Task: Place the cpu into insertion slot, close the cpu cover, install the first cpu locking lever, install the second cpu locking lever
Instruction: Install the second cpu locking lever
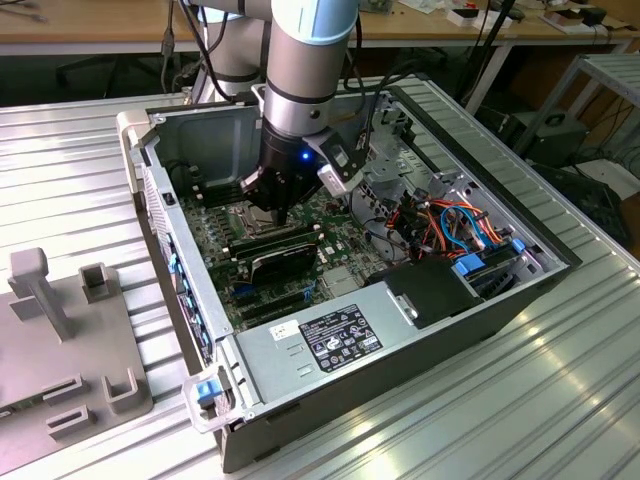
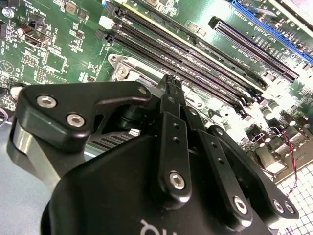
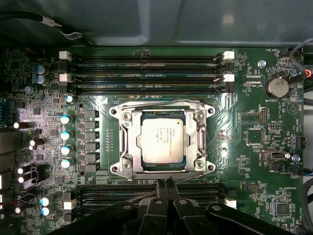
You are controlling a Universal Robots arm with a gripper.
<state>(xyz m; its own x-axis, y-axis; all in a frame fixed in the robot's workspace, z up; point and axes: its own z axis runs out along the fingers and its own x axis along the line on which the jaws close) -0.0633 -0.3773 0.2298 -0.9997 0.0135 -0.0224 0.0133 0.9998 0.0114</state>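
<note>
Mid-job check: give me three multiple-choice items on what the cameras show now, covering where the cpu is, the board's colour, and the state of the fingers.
1. Where is the cpu?
A. On the grey fixture outside the computer case
B. Seated in the insertion slot
C. Held between the fingers

2. What colour is the circuit board around the slot?
A. Red
B. White
C. Green

3. How are the fingers set?
A. Closed together, tips meeting
B. Spread wide apart
C. Clamped on the cpu

Answers:
1. B: in the first wrist view the cpu lies flat inside the insertion slot, with the silver frame around it.
2. C: the circuit board is green in both wrist views.
3. A: the fingers taper to a single point beside the slot's edge, with no gap and nothing between them.
</note>
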